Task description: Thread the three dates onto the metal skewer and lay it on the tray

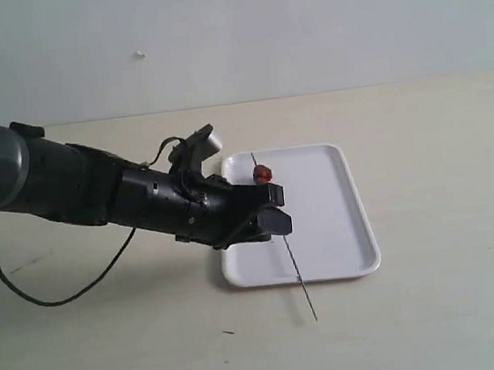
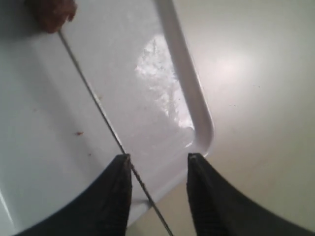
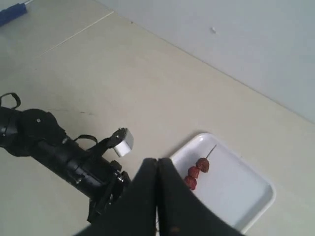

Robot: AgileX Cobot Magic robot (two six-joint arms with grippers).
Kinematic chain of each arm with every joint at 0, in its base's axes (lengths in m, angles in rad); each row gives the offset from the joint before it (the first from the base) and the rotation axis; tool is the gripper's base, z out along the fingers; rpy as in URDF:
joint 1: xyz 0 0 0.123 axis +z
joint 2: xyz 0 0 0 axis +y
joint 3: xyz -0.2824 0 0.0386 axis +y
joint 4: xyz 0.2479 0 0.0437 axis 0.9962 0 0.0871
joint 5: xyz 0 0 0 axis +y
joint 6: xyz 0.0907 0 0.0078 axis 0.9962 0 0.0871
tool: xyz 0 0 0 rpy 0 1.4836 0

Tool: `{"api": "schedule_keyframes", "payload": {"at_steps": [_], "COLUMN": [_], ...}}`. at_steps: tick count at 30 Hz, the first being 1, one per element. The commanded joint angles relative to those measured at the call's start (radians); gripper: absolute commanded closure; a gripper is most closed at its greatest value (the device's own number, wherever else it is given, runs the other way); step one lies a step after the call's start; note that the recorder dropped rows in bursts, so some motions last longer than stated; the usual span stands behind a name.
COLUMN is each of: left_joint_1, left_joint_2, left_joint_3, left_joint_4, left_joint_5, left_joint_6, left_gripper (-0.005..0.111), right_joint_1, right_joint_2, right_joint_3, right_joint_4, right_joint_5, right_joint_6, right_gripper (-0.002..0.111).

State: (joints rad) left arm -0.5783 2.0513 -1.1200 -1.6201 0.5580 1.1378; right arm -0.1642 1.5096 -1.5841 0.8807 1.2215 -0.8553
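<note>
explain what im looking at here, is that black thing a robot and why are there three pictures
Yes. The black thing is one arm of a two-armed robot. One picture looks at the table from outside; the other two come from cameras on each arm's wrist.

On the table lies a white tray. On it rests a thin metal skewer with three dates threaded on; its tip pokes past the tray's edge.

The left end effector is open over the tray, with the skewer running by one finger. It holds nothing. The right end effector is shut and empty, raised well above the scene.
</note>
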Motion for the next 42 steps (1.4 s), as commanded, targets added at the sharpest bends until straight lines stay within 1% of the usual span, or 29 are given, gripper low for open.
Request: {"api": "schedule_keyframes", "payload": {"at_steps": [1,2,3,4,6,8,10,13,15,18,24,27,29,32,36,39,42], "left_joint_1": [0.002,0.002,0.002,0.002,0.002,0.002,0.002,0.002,0.002,0.002,0.002,0.002,0.002,0.002,0.002,0.002,0.002], "left_joint_2": [-0.09,-0.111,-0.132,-0.155,-0.2,-0.255,-0.33,-0.461,-0.556,-0.697,-1.013,-1.178,-1.271,-1.406,-1.556,-1.623,-1.662], "left_joint_3": [-0.009,-0.009,-0.009,-0.009,0.001,0.029,0.072,0.165,0.238,0.342,0.541,0.616,0.655,0.709,0.782,0.83,0.86], "left_joint_4": [0.002,0.002,0.014,0.029,0.046,0.046,0.046,0.046,0.044,0.044,0.085,0.088,0.088,0.084,0.053,0.048,0.046], "left_joint_5": [0.004,-0.005,-0.017,-0.026,-0.065,-0.135,-0.243,-0.384,-0.48,-0.582,-0.718,-0.803,-0.834,-0.852,-0.854,-0.854,-0.854], "left_joint_6": [0.116,0.12,0.122,0.124,0.127,0.154,0.202,0.265,0.301,0.308,0.318,0.304,0.293,0.275,0.271,0.271,0.271], "left_gripper": [0.085,0.093,0.104,0.106,0.107,0.107,0.107,0.107,0.107,0.107,0.107,0.107,0.107,0.107,0.107,0.107,0.107], "right_joint_1": [0.0,0.0,0.0,0.0,0.0,0.0,0.0,0.0,0.0,0.0,0.0,0.0,0.0,0.0,0.0,0.0,0.0], "right_joint_2": [-0.009,-0.011,-0.016,-0.021,-0.045,-0.068,-0.096,-0.147,-0.192,-0.27,-0.493,-0.623,-0.726,-0.882,-1.083,-1.192,-1.261], "right_joint_3": [0.099,0.123,0.153,0.184,0.237,0.295,0.35,0.43,0.497,0.603,0.845,0.952,1.02,1.102,1.189,1.24,1.25], "right_joint_4": [0.062,0.074,0.089,0.101,0.116,0.16,0.222,0.28,0.285,0.29,0.294,0.294,0.327,0.369,0.386,0.405,0.401], "right_joint_5": [0.0,-0.027,-0.064,-0.096,-0.122,-0.142,-0.18,-0.269,-0.345,-0.502,-0.829,-0.927,-0.969,-0.988,-0.957,-0.892,-0.812], "right_joint_6": [-0.092,-0.107,-0.121,-0.134,-0.175,-0.211,-0.257,-0.267,-0.267,-0.267,-0.286,-0.286,-0.294,-0.304,-0.304,-0.277,-0.258], "right_gripper": [0.108,0.108,0.108,0.108,0.108,0.108,0.108,0.108,0.108,0.108,0.108,0.108,0.108,0.108,0.108,0.108,0.108]}}
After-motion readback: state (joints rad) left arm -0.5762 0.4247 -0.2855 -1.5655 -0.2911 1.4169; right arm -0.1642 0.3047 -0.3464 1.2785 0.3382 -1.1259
